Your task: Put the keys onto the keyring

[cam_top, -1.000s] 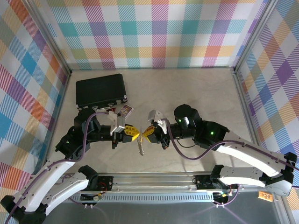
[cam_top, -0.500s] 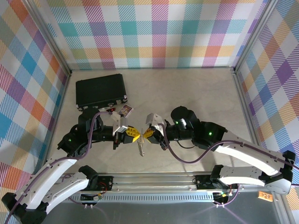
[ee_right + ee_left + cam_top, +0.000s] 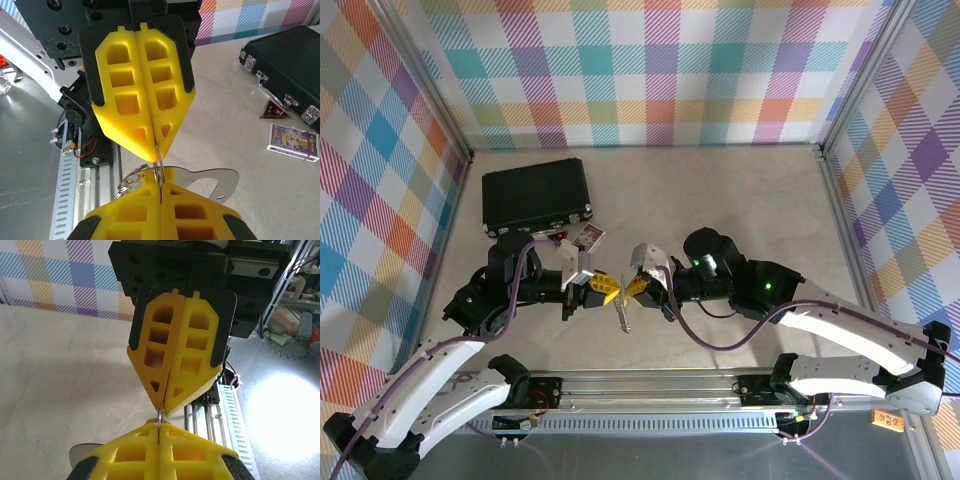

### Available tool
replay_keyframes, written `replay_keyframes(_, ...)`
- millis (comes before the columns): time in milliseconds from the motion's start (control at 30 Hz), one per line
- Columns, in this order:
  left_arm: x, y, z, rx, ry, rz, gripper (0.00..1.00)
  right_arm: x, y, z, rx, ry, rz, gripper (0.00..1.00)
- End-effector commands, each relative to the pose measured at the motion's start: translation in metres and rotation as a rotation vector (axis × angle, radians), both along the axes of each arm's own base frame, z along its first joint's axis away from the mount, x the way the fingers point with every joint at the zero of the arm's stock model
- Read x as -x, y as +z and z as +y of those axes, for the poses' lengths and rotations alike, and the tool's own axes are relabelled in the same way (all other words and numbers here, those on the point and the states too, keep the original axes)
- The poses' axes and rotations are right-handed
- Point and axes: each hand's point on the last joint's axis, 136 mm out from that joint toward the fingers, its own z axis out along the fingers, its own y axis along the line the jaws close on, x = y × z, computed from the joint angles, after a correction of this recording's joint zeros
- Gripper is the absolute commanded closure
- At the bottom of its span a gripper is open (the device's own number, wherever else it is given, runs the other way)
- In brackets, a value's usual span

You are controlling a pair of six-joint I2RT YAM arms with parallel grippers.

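Note:
My left gripper and right gripper meet tip to tip well above the middle of the table. Both are shut on the same thin silver wire ring of the keyring, which runs from one pair of yellow fingertips to the other. In the right wrist view the keyring carries a flat silver plate with a cut-out and a second wire loop. From above, a silver piece hangs below the two grippers. The keys are hidden among the yellow fingers.
A black case lies shut at the back left. Close to it are a small printed card and a red triangular tag. The metal rail with the arm bases runs along the near edge, and plaid walls enclose the table.
Both arms have shifted slightly, the right wrist a little to the left. The grippers stay tip to tip and shut on the ring, with the silver piece still hanging below.

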Motion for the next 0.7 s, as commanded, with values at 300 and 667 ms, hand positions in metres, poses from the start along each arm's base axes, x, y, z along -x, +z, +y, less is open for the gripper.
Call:
replay_keyframes(300, 0.005, 0.008, 0.000, 0.011, -0.017, -0.045, 1.00, 0.003, 0.032, 0.010, -0.095, 0.028, -0.056, 1.00)
replay_keyframes(667, 0.001, 0.003, 0.000, -0.032, 0.007, -0.059, 1.00, 0.001, 0.026, 0.013, -0.071, 0.030, -0.059, 1.00)
